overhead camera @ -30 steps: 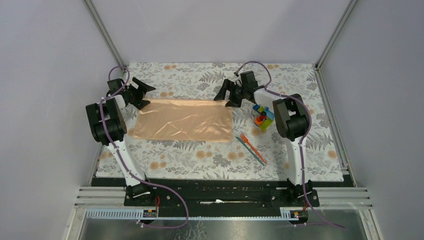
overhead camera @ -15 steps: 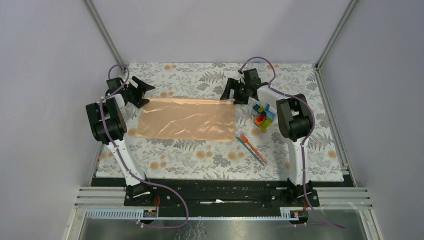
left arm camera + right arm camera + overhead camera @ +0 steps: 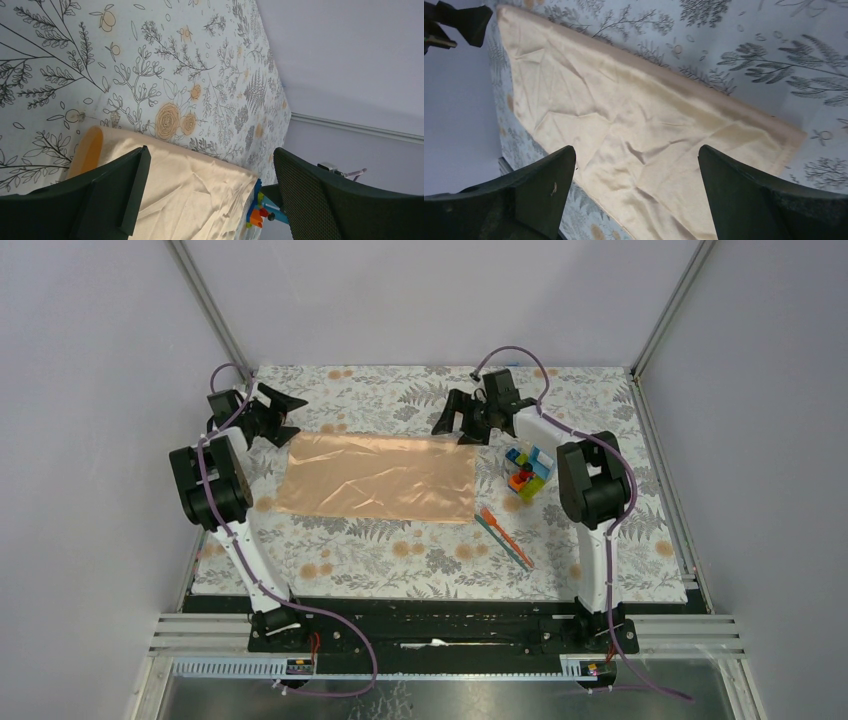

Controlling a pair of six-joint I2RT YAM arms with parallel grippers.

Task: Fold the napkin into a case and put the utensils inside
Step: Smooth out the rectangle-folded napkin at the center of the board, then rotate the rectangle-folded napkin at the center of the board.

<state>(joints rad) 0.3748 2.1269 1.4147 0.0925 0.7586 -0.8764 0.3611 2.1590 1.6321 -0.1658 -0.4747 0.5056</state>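
The peach-orange napkin (image 3: 378, 477) lies on the floral mat (image 3: 420, 550), folded along its far edge into a wide rectangle. It also shows in the left wrist view (image 3: 190, 195) and in the right wrist view (image 3: 634, 115). The orange and teal utensils (image 3: 503, 537) lie side by side on the mat, right of the napkin's near right corner. My left gripper (image 3: 283, 412) is open and empty, just beyond the napkin's far left corner (image 3: 207, 160). My right gripper (image 3: 452, 420) is open and empty, above the napkin's far right corner (image 3: 636, 157).
A cluster of multicoloured toy blocks (image 3: 526, 469) sits right of the napkin, close to the right forearm; it also shows in the left wrist view (image 3: 259, 210). The enclosure frame and walls bound the mat at the back and sides.
Both grippers have let go of the napkin's far corners and pulled back away from it. The napkin's far edge now lies straighter but is still a raised, rounded fold.
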